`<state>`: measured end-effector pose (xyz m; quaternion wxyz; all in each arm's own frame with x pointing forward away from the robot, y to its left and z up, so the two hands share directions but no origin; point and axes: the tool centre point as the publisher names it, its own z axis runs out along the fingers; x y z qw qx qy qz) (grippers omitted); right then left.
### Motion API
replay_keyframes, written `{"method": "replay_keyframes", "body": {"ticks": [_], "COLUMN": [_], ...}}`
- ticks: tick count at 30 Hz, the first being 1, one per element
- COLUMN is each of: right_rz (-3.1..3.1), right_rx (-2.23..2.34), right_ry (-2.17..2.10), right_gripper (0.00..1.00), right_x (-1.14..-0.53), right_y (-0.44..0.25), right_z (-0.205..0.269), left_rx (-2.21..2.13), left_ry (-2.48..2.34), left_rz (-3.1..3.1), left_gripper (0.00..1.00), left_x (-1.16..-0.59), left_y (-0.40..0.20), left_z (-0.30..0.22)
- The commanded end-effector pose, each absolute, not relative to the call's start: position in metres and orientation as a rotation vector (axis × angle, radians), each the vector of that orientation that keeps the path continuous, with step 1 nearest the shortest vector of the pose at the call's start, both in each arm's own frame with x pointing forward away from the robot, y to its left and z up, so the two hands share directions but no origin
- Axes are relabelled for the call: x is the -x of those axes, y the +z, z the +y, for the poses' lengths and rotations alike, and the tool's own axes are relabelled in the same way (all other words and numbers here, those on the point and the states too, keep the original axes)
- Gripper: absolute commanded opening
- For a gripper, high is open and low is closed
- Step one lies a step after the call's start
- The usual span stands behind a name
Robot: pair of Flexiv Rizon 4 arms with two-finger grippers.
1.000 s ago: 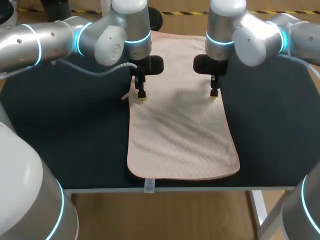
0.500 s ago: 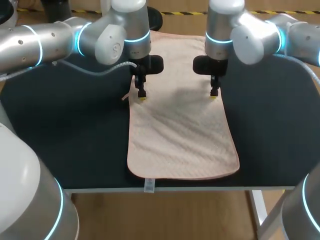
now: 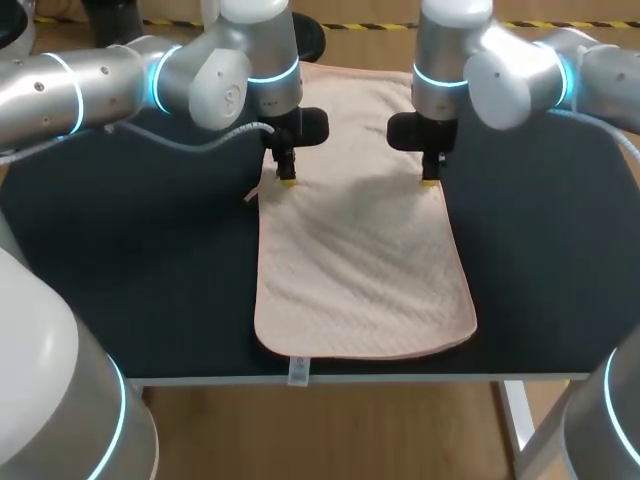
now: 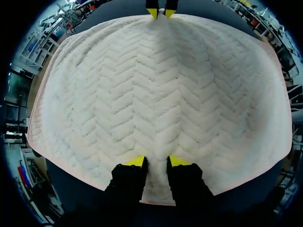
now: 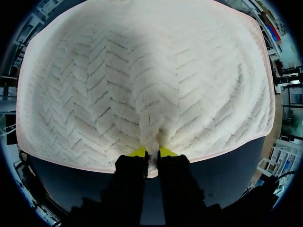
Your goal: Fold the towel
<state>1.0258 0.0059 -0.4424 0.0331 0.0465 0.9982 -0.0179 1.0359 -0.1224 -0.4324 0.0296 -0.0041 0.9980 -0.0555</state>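
Note:
A pale pink quilted towel (image 3: 360,270) lies lengthwise on the dark table (image 3: 150,260), its near end at the front edge. My left gripper (image 3: 287,181) stands at the towel's left edge, about halfway along. In the left wrist view the left gripper (image 4: 156,163) is closing on the towel (image 4: 156,94) at its hem. My right gripper (image 3: 431,181) stands at the opposite, right edge. In the right wrist view the right gripper (image 5: 151,152) is closing on a raised ridge of towel (image 5: 142,71). The right gripper (image 4: 159,13) also shows across the towel in the left wrist view.
A small white label (image 3: 298,371) hangs from the towel's near hem over the table's front edge. Bare dark table lies to both sides of the towel. The towel's far end reaches the back edge between my two arms.
Both grippers went from open to partly shut, each closing on its side edge of the towel. They stayed low, pushing the cloth up into small ridges.

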Motion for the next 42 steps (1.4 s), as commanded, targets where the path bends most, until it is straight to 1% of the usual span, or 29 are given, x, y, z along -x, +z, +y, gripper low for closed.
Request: {"method": "replay_keyframes", "body": {"ticks": [1,8,13,14,15,24,30,42], "right_rz": [3.052,3.002,2.982,2.985,2.989,3.006,3.006,3.006], "right_rx": [-0.130,-0.106,-0.100,-0.096,-0.093,-0.084,-0.072,-0.069], "right_ry": [-0.039,0.009,0.018,0.015,0.012,0.019,0.013,0.005], "right_gripper": [0.00,0.00,0.00,0.00,0.00,0.00,0.00,0.00], "right_x": [-1.014,-1.008,-1.007,-1.007,-1.006,-1.005,-1.006,-1.007], "right_y": [-0.428,-0.395,-0.393,-0.396,-0.399,-0.404,-0.403,-0.402], "right_z": [-0.002,-0.002,-0.001,0.000,0.001,0.006,0.007,0.006], "left_rx": [0.019,0.015,-0.019,-0.011,-0.016,0.067,0.063,0.018], "left_ry": [-0.165,-0.134,-0.080,-0.093,-0.101,-0.054,-0.079,-0.113], "left_rz": [3.059,3.018,3.002,2.999,3.000,3.049,3.057,3.020], "left_gripper": [0.00,0.00,0.00,0.55,1.00,1.00,1.00,1.00], "left_x": [-1.027,-1.024,-1.020,-1.019,-1.019,-1.015,-1.018,-1.031], "left_y": [-0.412,-0.378,-0.376,-0.379,-0.382,-0.418,-0.434,-0.443], "left_z": [-0.116,-0.123,-0.128,-0.127,-0.125,-0.104,-0.106,-0.113]}}
